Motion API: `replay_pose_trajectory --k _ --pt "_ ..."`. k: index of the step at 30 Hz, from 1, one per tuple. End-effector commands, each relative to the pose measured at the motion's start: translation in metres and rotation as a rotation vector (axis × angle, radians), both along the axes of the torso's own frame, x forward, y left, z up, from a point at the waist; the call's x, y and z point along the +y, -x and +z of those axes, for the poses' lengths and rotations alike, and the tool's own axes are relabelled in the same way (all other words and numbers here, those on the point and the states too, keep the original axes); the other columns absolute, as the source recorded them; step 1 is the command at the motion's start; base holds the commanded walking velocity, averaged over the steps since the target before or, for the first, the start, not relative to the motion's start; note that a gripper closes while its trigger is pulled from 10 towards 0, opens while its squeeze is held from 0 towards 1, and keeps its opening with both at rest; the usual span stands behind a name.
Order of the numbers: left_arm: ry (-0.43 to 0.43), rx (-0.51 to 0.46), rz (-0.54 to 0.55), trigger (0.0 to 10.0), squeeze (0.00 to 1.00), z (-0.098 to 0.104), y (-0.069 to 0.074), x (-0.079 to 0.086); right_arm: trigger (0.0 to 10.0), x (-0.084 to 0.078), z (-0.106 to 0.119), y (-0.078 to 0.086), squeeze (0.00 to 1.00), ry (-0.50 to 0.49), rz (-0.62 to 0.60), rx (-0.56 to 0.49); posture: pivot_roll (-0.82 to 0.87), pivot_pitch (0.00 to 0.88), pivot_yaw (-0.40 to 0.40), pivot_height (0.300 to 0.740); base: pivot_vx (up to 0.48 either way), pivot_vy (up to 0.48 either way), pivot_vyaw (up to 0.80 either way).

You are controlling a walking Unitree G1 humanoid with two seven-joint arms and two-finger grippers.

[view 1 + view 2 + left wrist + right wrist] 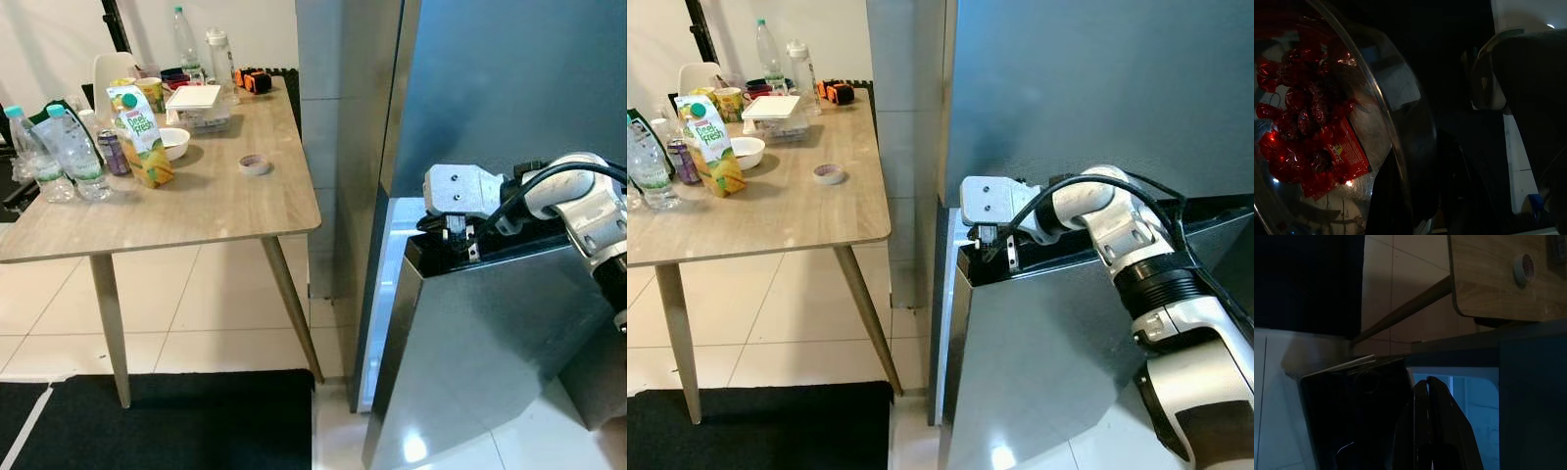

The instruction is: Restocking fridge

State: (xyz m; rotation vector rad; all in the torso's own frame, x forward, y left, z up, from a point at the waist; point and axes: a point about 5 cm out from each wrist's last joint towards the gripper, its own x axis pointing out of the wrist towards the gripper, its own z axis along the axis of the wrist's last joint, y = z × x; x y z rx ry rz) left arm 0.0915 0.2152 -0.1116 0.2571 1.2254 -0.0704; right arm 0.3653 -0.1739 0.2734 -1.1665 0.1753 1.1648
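Resting on the top edge of the lower fridge door [1048,362], right gripper [991,245], its 2 black fingers [1425,431] pressed together with no gap between them and nothing held. Door swung ajar from the fridge [1087,98], with a bright strip of lit interior [387,294] showing along its hinge-free side, just beside the gripper. Silver right arm [1127,255] bent across the door front, a black cable [1058,191] looping over its wrist. Beside the fridge on its open side, a wooden table [196,206], near but apart from it, with a tiled floor [216,313] and a dark mat [167,421] beneath. Nearest the fridge on the table, a small roll of tape [255,164]; farther from it, a white bowl [173,143], a juice carton [139,132] standing upright, a purple can [113,152] and 2 clear water bottles [73,152] close together. At the table's far end from the mat, a white lidded box [199,106], 2 more bottles [206,54] and an orange-and-black object [253,80]. Seen very dark from the left wrist, a shiny metal bowl [1337,137] of red-wrapped sweets [1308,127] close before the left gripper [1415,186]; cannot tell how its fingers stand.
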Motion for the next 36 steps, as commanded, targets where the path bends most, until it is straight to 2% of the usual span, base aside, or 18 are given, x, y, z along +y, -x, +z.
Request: replay_pose_trajectory --k 1,2,3,4,6,8,9,10,12,15,17,18,20,21,22,23,28,36 --pt "0.012 -0.001 -0.008 10.0 0.0 -0.001 -0.001 -0.006 10.0 -0.007 -0.024 0.004 0.0 0.093 -0.002 0.135 -0.11 0.0 -0.031 0.74 0.0 0.0 0.0" --pt "0.013 0.0 -0.008 10.0 0.0 -0.001 0.0 -0.006 10.0 -0.013 -0.031 0.008 0.0 0.134 0.002 0.192 -0.11 0.0 -0.031 0.74 0.0 0.0 0.0" --pt "0.013 0.0 -0.008 10.0 0.0 -0.001 0.0 -0.006 10.0 -0.013 -0.031 0.008 0.0 0.134 0.002 0.192 -0.11 0.0 -0.031 0.74 0.0 0.0 0.0" --pt "0.013 0.001 -0.007 10.0 0.0 -0.001 0.0 -0.007 10.0 -0.023 -0.039 0.012 0.0 0.197 -0.014 0.266 -0.11 0.0 -0.031 0.74 0.0 0.0 0.0" --pt "0.013 0.001 -0.007 10.0 0.0 -0.001 0.0 -0.007 10.0 -0.032 -0.042 0.013 0.0 0.237 -0.041 0.294 -0.12 0.0 -0.033 0.74 0.0 0.0 0.0" --pt "0.013 0.001 -0.007 10.0 0.0 -0.001 0.0 -0.007 10.0 -0.032 -0.042 0.013 0.0 0.237 -0.041 0.294 -0.12 0.0 -0.033 0.74 0.0 0.0 0.0" --pt "0.014 0.001 -0.007 10.0 0.0 -0.001 0.0 -0.007 10.0 -0.039 -0.043 0.013 0.0 0.261 -0.067 0.305 -0.12 0.0 -0.033 0.74 0.0 0.0 0.0" --pt "0.014 0.001 -0.007 10.0 0.0 -0.001 0.0 -0.007 10.0 -0.039 -0.043 0.013 0.0 0.261 -0.067 0.305 -0.12 0.0 -0.033 0.74 0.0 0.0 0.0" --pt "0.014 0.002 -0.008 10.0 0.0 -0.001 0.0 -0.008 10.0 -0.055 -0.043 0.013 0.0 0.294 -0.13 0.32 -0.12 0.0 -0.033 0.74 0.0 0.0 0.0" --pt "0.015 0.003 -0.009 10.0 0.0 -0.001 0.0 -0.008 10.0 -0.064 -0.043 0.014 0.0 0.311 -0.167 0.327 -0.13 0.0 -0.033 0.74 0.0 0.0 0.0" --pt "0.017 0.003 -0.008 10.0 0.0 -0.002 0.001 -0.009 10.0 -0.083 -0.041 0.017 0.0 0.336 -0.239 0.344 -0.13 0.0 -0.038 0.74 0.0 0.0 0.0" --pt "0.017 0.003 -0.008 10.0 0.0 -0.002 0.001 -0.009 10.0 -0.083 -0.041 0.017 0.0 0.336 -0.239 0.344 -0.13 0.0 -0.038 0.74 0.0 0.0 0.0" --pt "0.019 0.004 -0.006 10.0 0.0 -0.002 0.001 -0.009 10.0 -0.099 -0.036 0.02 0.0 0.342 -0.304 0.343 -0.13 0.0 -0.039 0.74 0.0 0.0 0.0" --pt "0.019 0.004 -0.006 10.0 0.0 -0.002 0.001 -0.009 10.0 -0.099 -0.036 0.02 0.0 0.342 -0.304 0.343 -0.13 0.0 -0.039 0.74 0.0 0.0 0.0" --pt "0.019 0.006 -0.006 10.0 0.0 -0.002 0.002 -0.009 10.0 -0.107 -0.033 0.022 0.0 0.345 -0.342 0.337 -0.13 0.0 -0.039 0.74 0.0 0.0 0.0" --pt "0.019 0.006 -0.006 10.0 0.0 -0.002 0.002 -0.009 10.0 -0.107 -0.033 0.022 0.0 0.345 -0.342 0.337 -0.13 0.0 -0.039 0.74 0.0 0.0 0.0" --pt "0.017 0.01 -0.003 10.0 0.0 -0.002 0.004 -0.008 10.0 -0.143 -0.019 0.03 0.0 0.403 -0.508 0.307 -0.13 0.0 -0.04 0.74 0.0 0.0 0.0" --pt "0.017 0.009 0.0 10.0 0.0 -0.002 0.004 -0.008 10.0 -0.166 -0.017 0.043 0.0 0.422 -0.569 0.342 -0.14 0.0 -0.046 0.74 0.0 0.0 0.0"
